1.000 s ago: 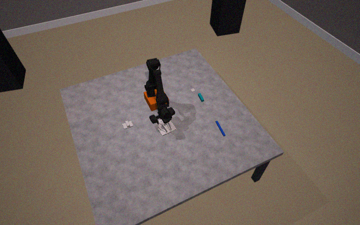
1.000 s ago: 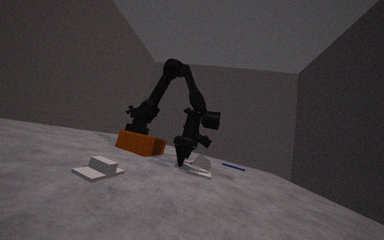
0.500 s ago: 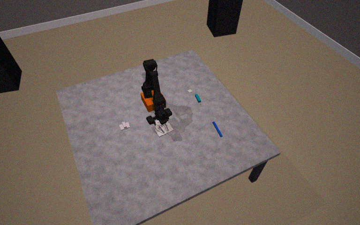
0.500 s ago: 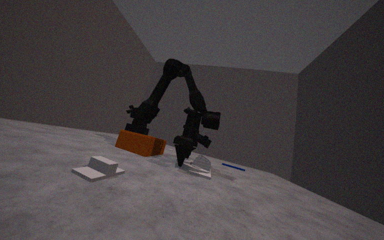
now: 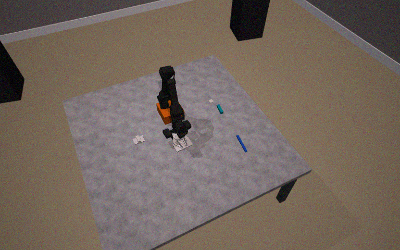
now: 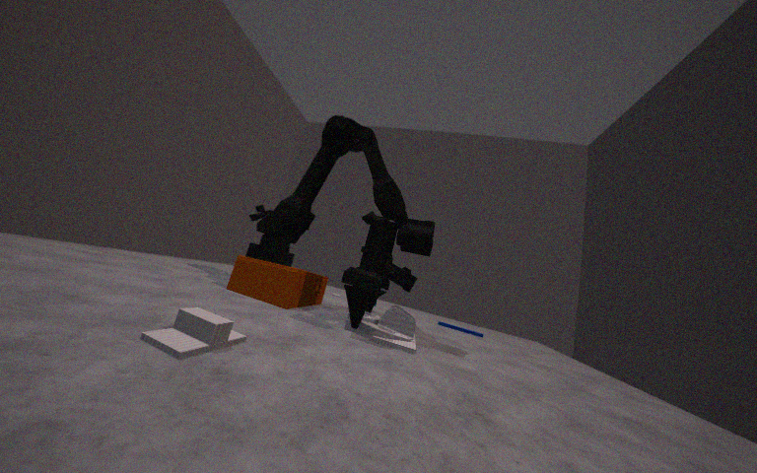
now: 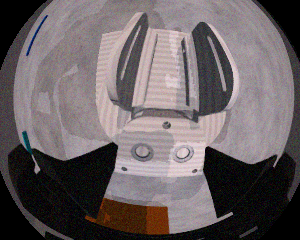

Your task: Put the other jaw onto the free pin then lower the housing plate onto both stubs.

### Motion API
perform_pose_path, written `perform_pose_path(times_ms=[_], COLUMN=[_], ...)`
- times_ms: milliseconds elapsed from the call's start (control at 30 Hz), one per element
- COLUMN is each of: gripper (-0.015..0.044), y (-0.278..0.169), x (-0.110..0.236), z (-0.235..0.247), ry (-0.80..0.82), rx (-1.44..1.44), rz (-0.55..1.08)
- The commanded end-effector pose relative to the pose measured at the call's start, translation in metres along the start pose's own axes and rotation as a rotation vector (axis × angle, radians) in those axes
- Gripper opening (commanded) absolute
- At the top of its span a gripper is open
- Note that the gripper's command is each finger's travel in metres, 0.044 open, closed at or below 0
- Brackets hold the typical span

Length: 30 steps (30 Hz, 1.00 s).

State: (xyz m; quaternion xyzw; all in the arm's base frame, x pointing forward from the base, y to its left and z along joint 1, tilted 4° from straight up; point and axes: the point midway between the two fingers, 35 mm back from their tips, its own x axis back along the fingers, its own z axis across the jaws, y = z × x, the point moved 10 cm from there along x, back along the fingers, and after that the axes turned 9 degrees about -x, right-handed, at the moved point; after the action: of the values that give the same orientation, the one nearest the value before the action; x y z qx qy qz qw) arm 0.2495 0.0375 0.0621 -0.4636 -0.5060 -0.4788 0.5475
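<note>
My gripper [image 6: 363, 317] [image 7: 160, 148] points down at the rear of the white base [image 5: 189, 144] [image 7: 104, 75]. Its fingers are shut on the pale housing plate [image 7: 162, 134], one at each side edge. In the wrist view, the plate has two ringed holes with a round stub end showing in each. The left jaw [image 7: 131, 70] and right jaw [image 7: 213, 70] stand side by side ahead of the plate, with dark inner faces and a gap between them. Their pins and gear teeth are hidden under the plate. I cannot tell whether the plate sits fully down or level.
A white stepped block [image 5: 138, 139] [image 6: 203, 322] stands to one side. A blue bar [image 5: 241, 143] [image 6: 460, 329] [image 7: 36, 35], a teal block [image 5: 220, 109] [image 7: 26, 140] and a small white tile [image 5: 211, 100] lie on the other. The orange block [image 5: 165, 116] [image 6: 271, 284] [image 7: 135, 217] is at the arm's foot.
</note>
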Motion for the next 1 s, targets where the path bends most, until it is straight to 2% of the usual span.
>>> perform_pose_path(times_ms=[0, 100, 567, 667, 833, 967], gripper=[0.0377, 0.0440, 0.0440, 0.0440, 0.0440, 0.0440], y=[0.000, 0.000, 0.000, 0.002, -0.001, 0.001], x=[0.000, 0.000, 0.002, 0.020, 0.074, 0.070], z=[0.000, 0.000, 0.000, 0.000, 0.000, 0.000], ry=[0.000, 0.000, 0.000, 0.001, 0.004, 0.001], rx=[0.000, 0.000, 0.000, -0.001, -0.003, -0.005], rz=[0.000, 0.000, 0.000, 0.000, -0.001, -0.019])
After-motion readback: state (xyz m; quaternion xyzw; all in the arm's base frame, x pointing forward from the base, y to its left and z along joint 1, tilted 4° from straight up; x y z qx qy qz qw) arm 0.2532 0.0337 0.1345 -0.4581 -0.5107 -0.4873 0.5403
